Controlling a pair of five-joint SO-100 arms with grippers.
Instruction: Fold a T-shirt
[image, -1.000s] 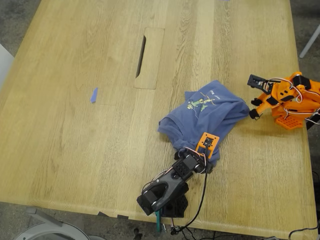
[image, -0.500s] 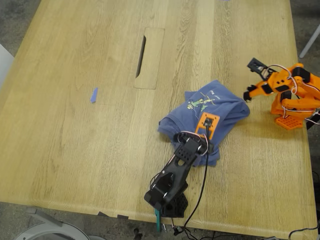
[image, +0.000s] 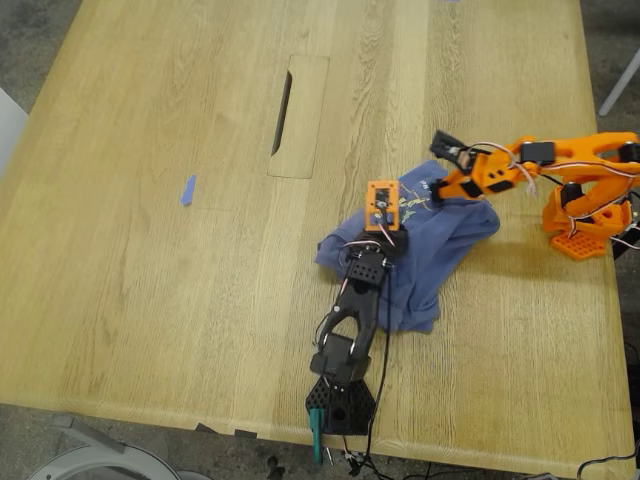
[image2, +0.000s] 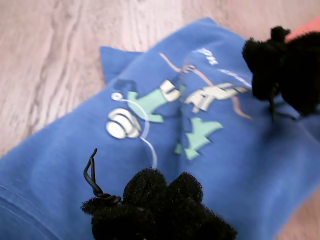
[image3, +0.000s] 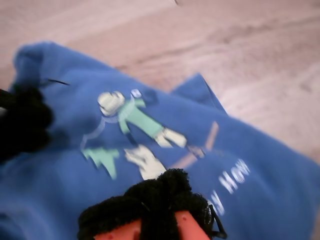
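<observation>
At the exterior view's left you had a small blue strip (image: 188, 190) lying alone on the wooden table (image: 130, 300), well apart from everything else. Further right, a long inset panel with a dark slot (image: 297, 116) sat flush in the tabletop, clear of the cloth.

The T-shirt (image: 440, 235) lay bunched in a crumpled heap right of the table's centre, not spread flat. My first gripper (image: 384, 215), on the black arm reaching up from the near edge, hung over the heap's left part, and its orange camera block hid part of the chest print from the exterior view. In the first wrist view the print (image2: 170, 115) showed plainly on the blue cloth (image2: 75, 165), with my first gripper's black foam (image2: 155, 205) low over it; you could not tell from these views whether its jaws stood wide or closed.

My second gripper (image: 445, 150), on the orange arm stretched in from the exterior view's right, was at the heap's far edge beside the print (image3: 135, 125). Its foam tip (image3: 160, 200) covered the cloth (image3: 280, 190) beneath, so its opening could not be told either. The two grippers were near each other, the print between them
</observation>
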